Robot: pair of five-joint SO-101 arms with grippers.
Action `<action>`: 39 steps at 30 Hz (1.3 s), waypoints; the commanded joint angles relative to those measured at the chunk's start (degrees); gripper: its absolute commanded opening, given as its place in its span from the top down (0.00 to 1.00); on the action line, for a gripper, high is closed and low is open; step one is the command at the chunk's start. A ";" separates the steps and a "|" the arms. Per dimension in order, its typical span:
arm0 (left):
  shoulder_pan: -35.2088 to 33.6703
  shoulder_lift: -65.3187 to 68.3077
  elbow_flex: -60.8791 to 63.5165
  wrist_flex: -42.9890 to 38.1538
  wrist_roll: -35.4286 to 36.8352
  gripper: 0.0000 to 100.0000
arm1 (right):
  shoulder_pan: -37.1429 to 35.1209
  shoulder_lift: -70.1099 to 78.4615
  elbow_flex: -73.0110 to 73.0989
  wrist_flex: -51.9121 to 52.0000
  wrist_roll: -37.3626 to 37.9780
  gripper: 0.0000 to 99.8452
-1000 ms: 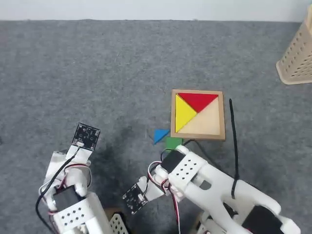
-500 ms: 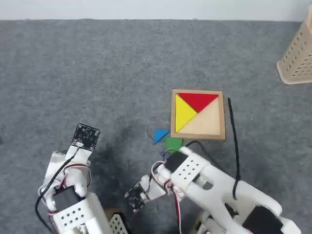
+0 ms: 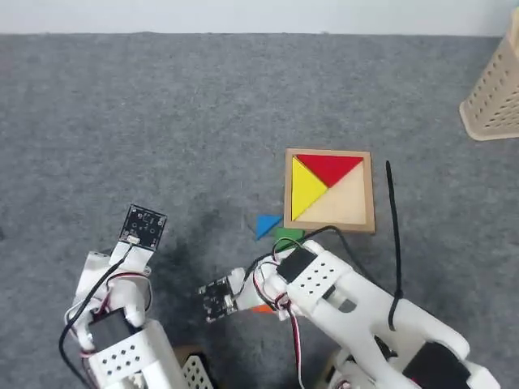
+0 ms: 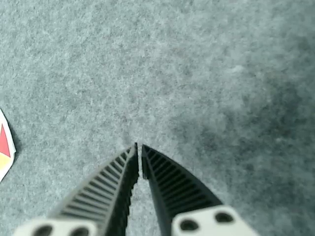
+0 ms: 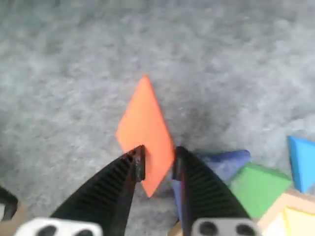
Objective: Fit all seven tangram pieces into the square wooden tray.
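Evidently the right tool (image 5: 156,164) is part open just over the orange piece (image 5: 142,123), at lower centre of the high view, likely to carry it to the tray (image 3: 371,194) at centre right, which holds a red triangle (image 3: 328,166) and a yellow triangle (image 3: 306,188). The left tool (image 4: 139,150) hangs closed and empty at lower left.

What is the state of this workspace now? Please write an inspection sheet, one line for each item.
Surface: grey carpet.
Job's things: wooden tray holds red triangle and yellow triangle; blue triangle and green piece lie on the carpet near its corner; orange piece is outside the tray.
Clutter: pale slotted basket at the far right edge.
Hands: left hand shut, empty, over bare carpet; right hand part open over the orange piece.
Cables: black cable runs beside the tray.
Surroundings: pale wall beyond the carpet.
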 commanded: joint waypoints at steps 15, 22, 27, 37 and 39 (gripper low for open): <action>-0.26 0.35 -0.22 -0.70 -0.88 0.99 | 0.66 -0.92 -7.38 14.02 9.76 0.74; -0.26 0.35 -0.22 -0.70 -0.88 0.99 | -1.19 5.23 -3.60 6.46 8.79 0.74; -0.26 0.35 -0.22 -0.70 -0.88 0.99 | -1.19 12.62 -6.86 5.85 7.12 0.75; -0.26 0.35 -0.22 -0.70 -0.88 0.99 | 0.75 17.45 -15.30 6.37 -5.01 0.94; -0.26 0.35 -0.22 -0.70 -0.88 0.99 | 2.24 17.45 -17.41 6.90 -7.47 0.94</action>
